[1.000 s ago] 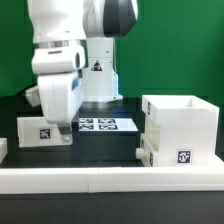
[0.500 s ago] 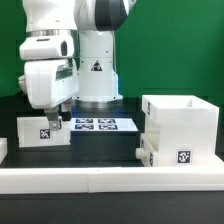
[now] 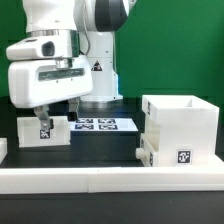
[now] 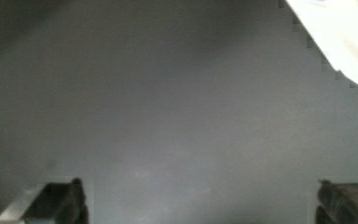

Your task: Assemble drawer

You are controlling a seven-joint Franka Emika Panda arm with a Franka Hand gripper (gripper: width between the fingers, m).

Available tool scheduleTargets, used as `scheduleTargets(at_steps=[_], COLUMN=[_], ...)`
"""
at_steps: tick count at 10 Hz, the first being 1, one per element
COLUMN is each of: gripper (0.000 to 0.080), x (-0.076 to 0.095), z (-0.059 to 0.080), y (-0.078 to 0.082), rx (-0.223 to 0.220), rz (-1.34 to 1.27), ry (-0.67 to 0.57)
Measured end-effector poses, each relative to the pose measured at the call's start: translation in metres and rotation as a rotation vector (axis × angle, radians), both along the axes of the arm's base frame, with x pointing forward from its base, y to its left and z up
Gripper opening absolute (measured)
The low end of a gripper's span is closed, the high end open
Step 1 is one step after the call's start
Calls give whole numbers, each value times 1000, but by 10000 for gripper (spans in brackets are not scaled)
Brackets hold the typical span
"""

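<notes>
— On the exterior view's left, what stands on the table (image 3: 110,145)?

— One small tray (image 3: 40,131), a drawer part, upright, tag facing the camera. The gripper (image 3: 55,116) hangs in front of it, fingertips near its top edge. Contact cannot be judged.

— State of the gripper?

— Wrist view: its fingers (image 4: 59,200) are spread wide, with only dark table surface between them. Nothing is held. A white corner (image 4: 345,30) shows at the frame edge; which part it belongs to cannot be determined.

— Remaining drawer parts?

— The large shell (image 3: 182,120) stands on the exterior view's right, open at the top. The second small tray (image 3: 172,156) sits low against its front, just behind the border rail (image 3: 90,180). The marker board (image 3: 100,125) lies between the two groups.
</notes>
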State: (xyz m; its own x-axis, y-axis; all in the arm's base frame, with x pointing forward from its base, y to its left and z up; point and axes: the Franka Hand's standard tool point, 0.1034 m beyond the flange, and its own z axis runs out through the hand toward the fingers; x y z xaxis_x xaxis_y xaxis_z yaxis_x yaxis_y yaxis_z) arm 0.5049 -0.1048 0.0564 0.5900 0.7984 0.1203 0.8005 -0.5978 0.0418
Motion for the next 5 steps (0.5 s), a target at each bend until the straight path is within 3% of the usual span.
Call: scheduleTargets(at_steps=[3, 5], gripper=[649, 649], x=[-22, -36], z=[-3, 3], y=[-3, -6], rx=[25, 37], rz=[-214, -350], ry=[17, 30])
